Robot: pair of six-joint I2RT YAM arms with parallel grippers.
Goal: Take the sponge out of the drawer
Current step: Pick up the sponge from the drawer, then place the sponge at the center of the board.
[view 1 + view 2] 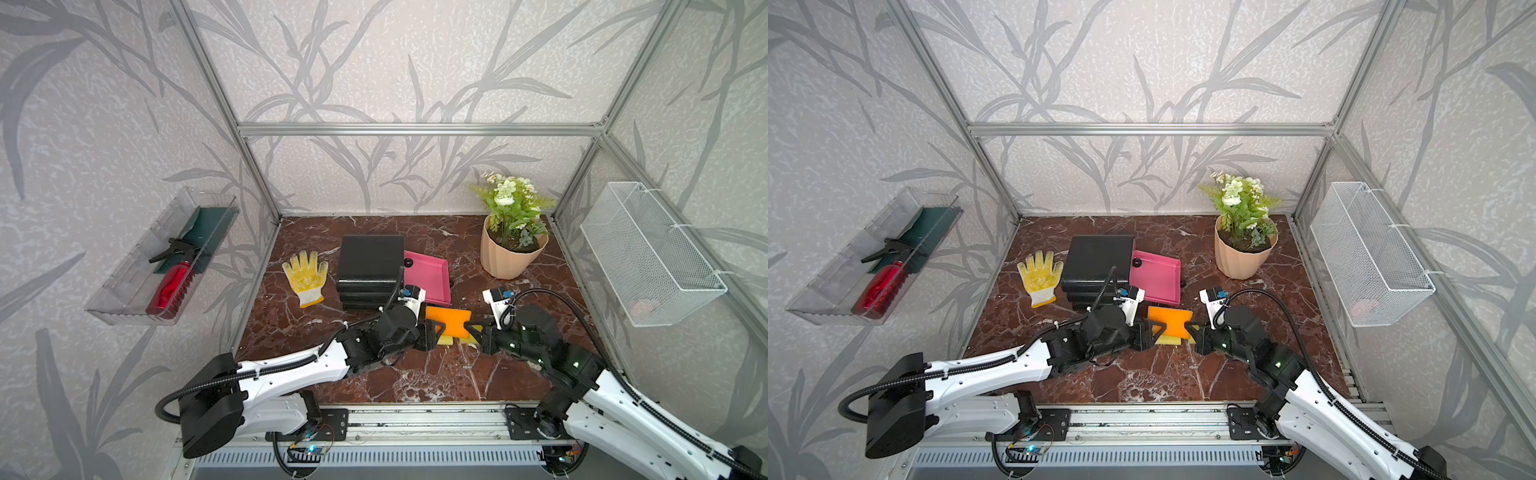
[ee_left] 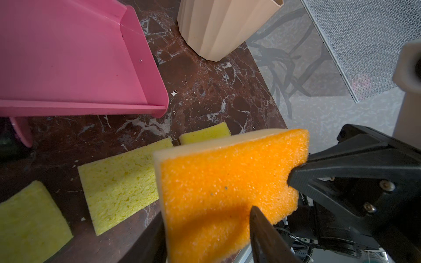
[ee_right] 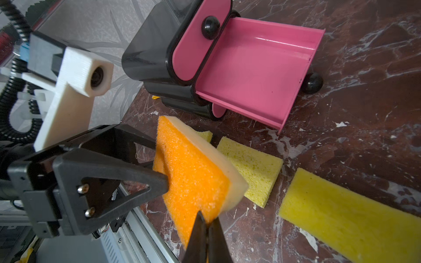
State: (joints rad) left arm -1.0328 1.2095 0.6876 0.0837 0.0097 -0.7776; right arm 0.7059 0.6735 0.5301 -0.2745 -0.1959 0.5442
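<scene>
The orange sponge (image 1: 451, 322) (image 1: 1173, 322) (image 2: 216, 193) (image 3: 193, 177) with a pale backing hangs above the marble table, in front of the pulled-out pink drawer (image 1: 428, 276) (image 3: 250, 68), which holds nothing. My right gripper (image 1: 471, 328) (image 3: 206, 219) is shut, pinching one edge of the sponge. My left gripper (image 1: 436, 328) (image 2: 205, 214) straddles the opposite edge, its fingers closing but not yet gripping it. In both top views the two grippers face each other across the sponge. The drawer belongs to a black cabinet (image 1: 370, 262).
Flat yellow pads (image 2: 118, 182) (image 3: 248, 164) lie on the table under the sponge. A yellow glove (image 1: 306, 274) lies left of the cabinet, a potted plant (image 1: 509, 253) stands at the back right. A wire basket (image 1: 648, 253) and a clear tray (image 1: 124, 291) hang on the side walls.
</scene>
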